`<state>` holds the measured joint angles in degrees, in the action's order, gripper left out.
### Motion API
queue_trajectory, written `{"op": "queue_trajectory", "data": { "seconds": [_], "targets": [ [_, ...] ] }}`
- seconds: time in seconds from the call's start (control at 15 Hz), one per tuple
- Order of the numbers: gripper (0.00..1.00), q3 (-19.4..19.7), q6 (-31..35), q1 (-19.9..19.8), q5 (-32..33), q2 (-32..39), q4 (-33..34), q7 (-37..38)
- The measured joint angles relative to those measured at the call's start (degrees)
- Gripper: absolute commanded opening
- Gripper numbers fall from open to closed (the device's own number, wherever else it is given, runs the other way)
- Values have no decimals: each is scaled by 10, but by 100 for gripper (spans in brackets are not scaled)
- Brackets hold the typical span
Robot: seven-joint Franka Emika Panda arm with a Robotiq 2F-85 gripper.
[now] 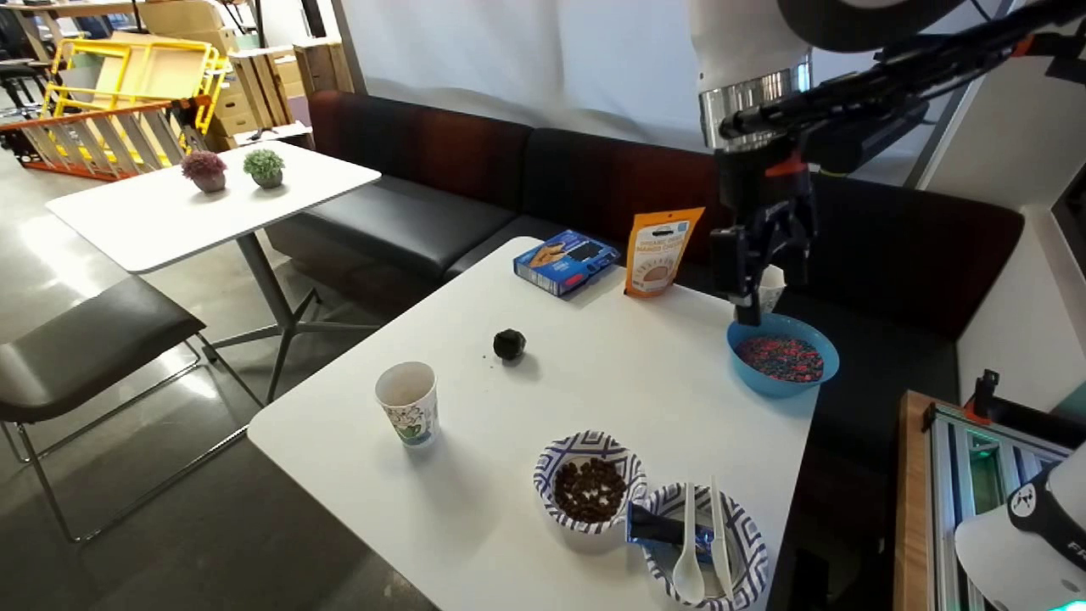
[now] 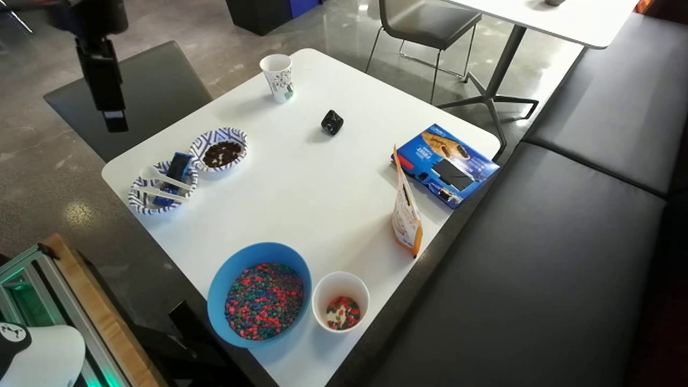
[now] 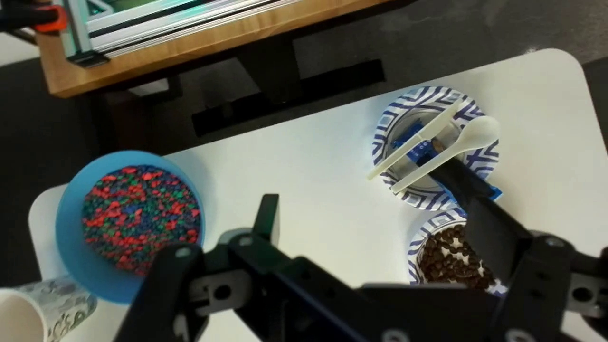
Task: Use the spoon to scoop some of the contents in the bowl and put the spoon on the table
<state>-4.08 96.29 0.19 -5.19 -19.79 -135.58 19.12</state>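
Looks unstarted imo: the gripper [image 3: 359, 187] is spread wide holding nothing, plastic spoon [image 3: 468, 141] lying below it on a patterned plate [image 3: 388, 118], so grabbing that, scooping from the paper bowl [image 3: 427, 229] and setting it on the table [image 3: 313, 161] all remain.

pouch [image 1: 663, 255] w/ "mango"; box [image 2: 446, 165] prob. "frost"; robot base [image 1: 1022, 552] "fr"

Orange pouch [image 1: 660, 256], blue box [image 2: 445, 164], paper cup [image 1: 411, 409], black object [image 2: 332, 123], shape unclear
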Motion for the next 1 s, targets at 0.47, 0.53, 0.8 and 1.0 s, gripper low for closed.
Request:
{"op": "queue_trajectory", "data": {
  "seconds": [0.47, 0.53, 0.8, 1.0],
  "targets": [
    [100, -6, 209, -1, -133, 39, -108, 109],
    [100, -7, 242, 1, -155, 49, -119, 118],
    [100, -8, 326, 11, -242, 106, -134, 134],
    [100, -6, 326, 11, -240, 106, -131, 134]
  ]
}}
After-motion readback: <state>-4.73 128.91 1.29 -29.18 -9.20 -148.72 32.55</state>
